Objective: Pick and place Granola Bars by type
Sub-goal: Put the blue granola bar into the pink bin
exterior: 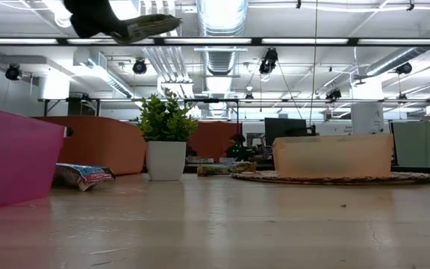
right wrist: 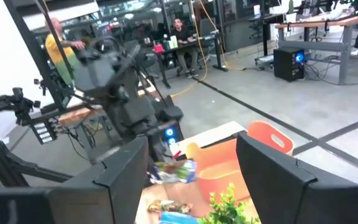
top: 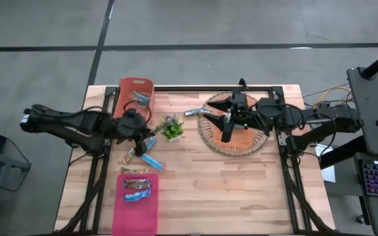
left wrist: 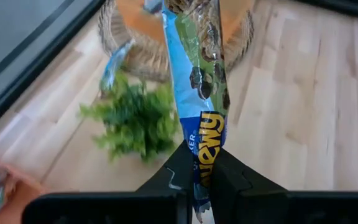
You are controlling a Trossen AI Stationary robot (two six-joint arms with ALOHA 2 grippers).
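Holding a blue-wrapped bar [left wrist: 199, 81] by one end, our left pincer [left wrist: 199, 180] is clenched on it, lifted clear of the tabletop [top: 241, 190] near the plant [top: 172, 129]; low view shows the bar riding high, near the lights. Right pincer [right wrist: 191, 171] hangs spread and empty over the wicker tray [top: 215, 141], w/ the orange bin [top: 241, 139] on it. Other bars sit loose by the left arm [top: 143, 156], two more lie in the pink bin [top: 136, 196], and some in the red bin [top: 136, 95] at the back. Judging from this, we're mid-carry w/ one bar and most sorting is yet to do. Risks: grip is only on the wrapper's end, so the slick foil could slide out if the arm swings fast, and the bar dangles long, so it may flop or twist and miss the bin rim on release. The plant is just beside the path; a low pass could clip its leaves or tip the pot. Both arms are close around the middle, so a move toward the tray could bump the right arm. Wrong bin is also possible, as we can't tell for sure which bin takes blue.
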